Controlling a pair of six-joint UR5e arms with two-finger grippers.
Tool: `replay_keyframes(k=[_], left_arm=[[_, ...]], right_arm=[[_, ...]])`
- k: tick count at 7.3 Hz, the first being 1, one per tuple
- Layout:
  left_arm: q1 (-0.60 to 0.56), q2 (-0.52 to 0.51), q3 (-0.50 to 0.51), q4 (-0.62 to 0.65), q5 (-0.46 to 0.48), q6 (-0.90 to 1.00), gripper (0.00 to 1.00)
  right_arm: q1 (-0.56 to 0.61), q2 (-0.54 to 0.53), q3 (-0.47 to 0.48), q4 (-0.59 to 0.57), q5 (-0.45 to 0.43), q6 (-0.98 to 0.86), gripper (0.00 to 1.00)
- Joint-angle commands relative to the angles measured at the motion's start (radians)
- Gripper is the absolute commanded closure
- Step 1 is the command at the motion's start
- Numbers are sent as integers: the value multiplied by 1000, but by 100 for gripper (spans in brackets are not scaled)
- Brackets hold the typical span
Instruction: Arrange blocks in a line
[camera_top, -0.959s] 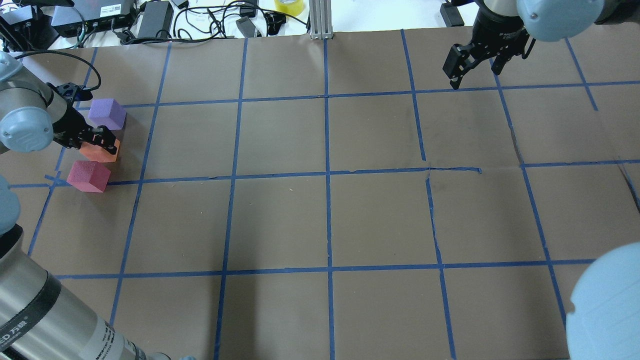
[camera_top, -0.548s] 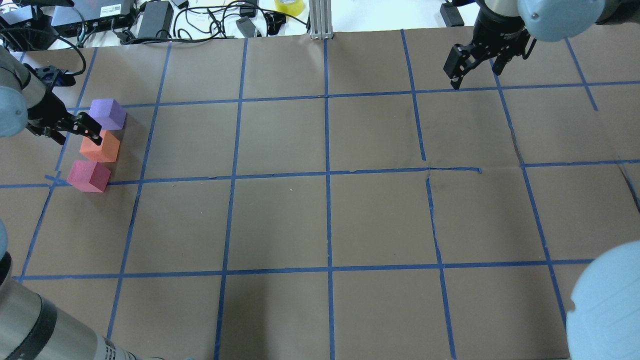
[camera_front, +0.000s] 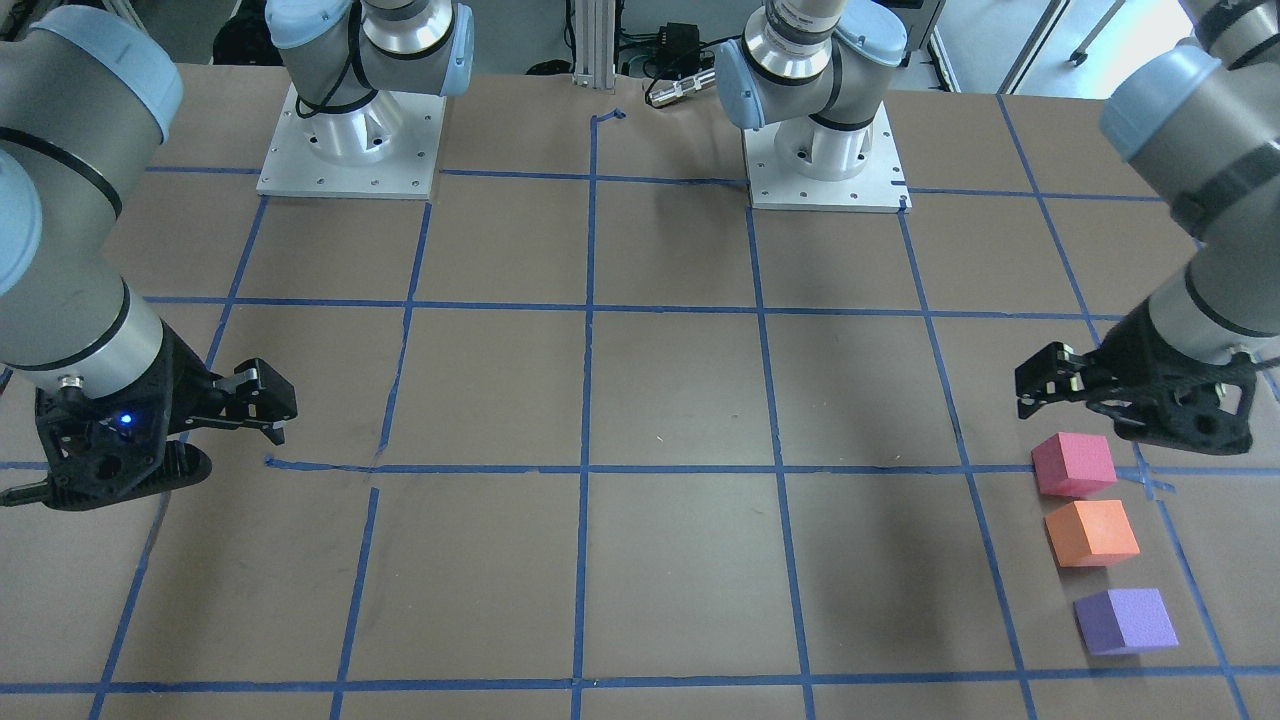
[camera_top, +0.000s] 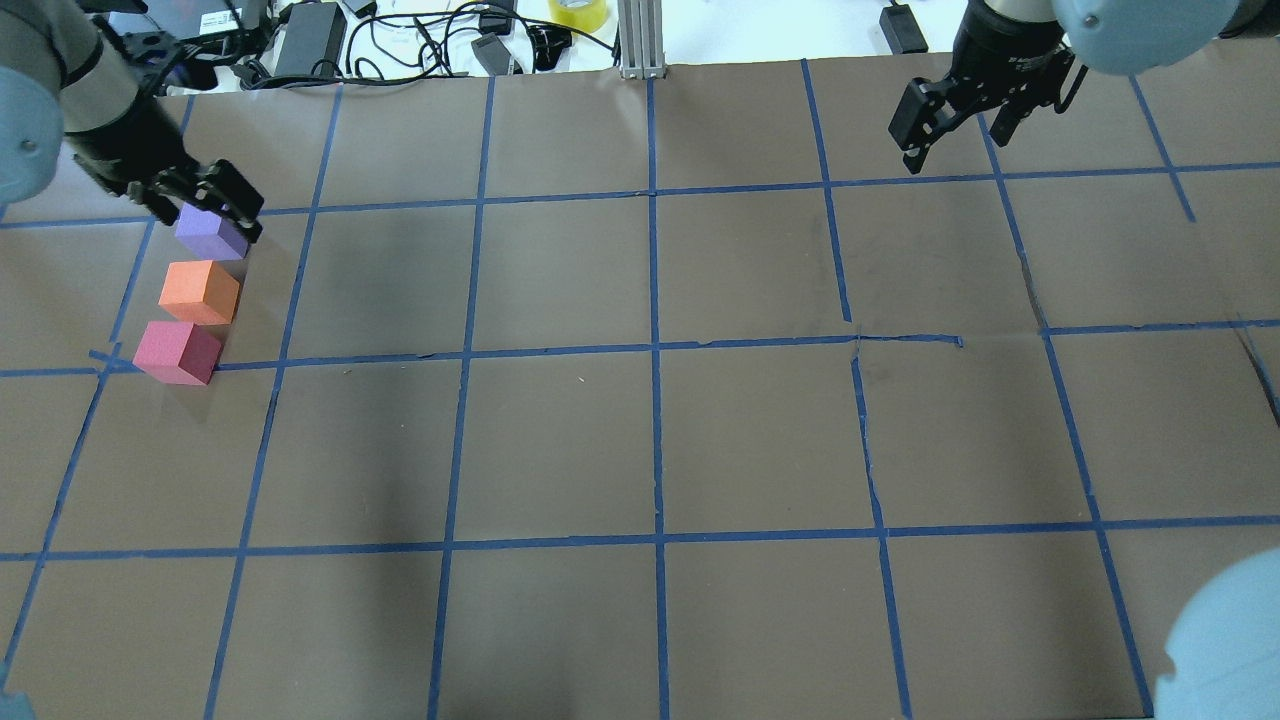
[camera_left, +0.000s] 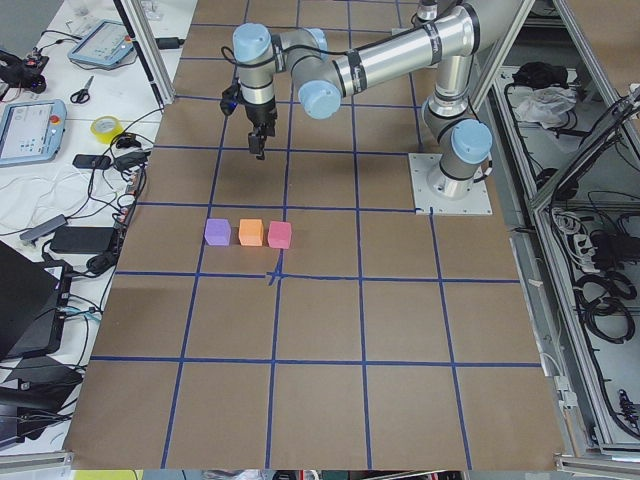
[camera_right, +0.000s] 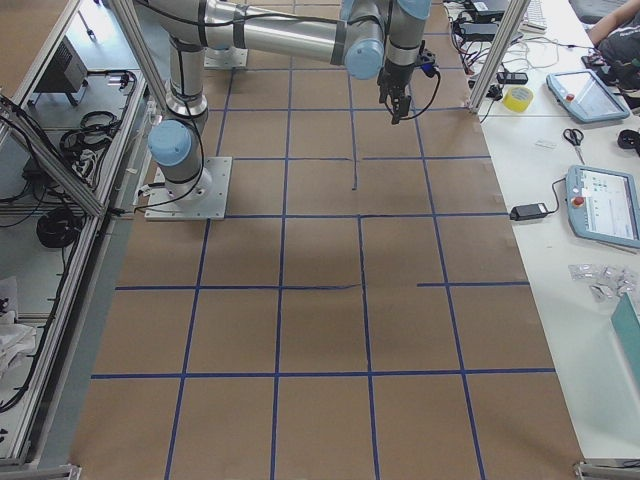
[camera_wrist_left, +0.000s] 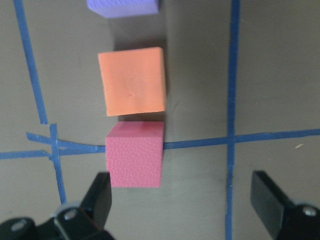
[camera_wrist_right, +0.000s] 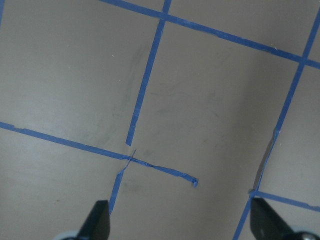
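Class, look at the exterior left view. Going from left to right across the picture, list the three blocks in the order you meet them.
purple block → orange block → pinkish-red block

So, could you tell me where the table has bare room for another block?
The whole middle and right of the table is bare, up to the right gripper at the far edge. Only the left edge is crowded: pink block, orange block and purple block in a row, left gripper hovering close.
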Motion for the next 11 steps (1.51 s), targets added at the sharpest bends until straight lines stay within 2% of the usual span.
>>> replay_keyframes(k=[1,3,5,7,11], left_arm=[[-180,69,8,-54,3,-119,0],[-245,144,11,-149,12,-309,0],[-241,202,14,-157,4,-331,0],[-220,216,14,-148,0,-336,0],[-200,249,1,-157,-6,-342,0]], right_arm=[[45,-117,0,112,5,209,0],[118,-189,0,134,3,289,0],[129,-200,0,134,6,289,0],[129,-206,0,171,8,290,0],[120,-196,6,157,-7,271,0]])
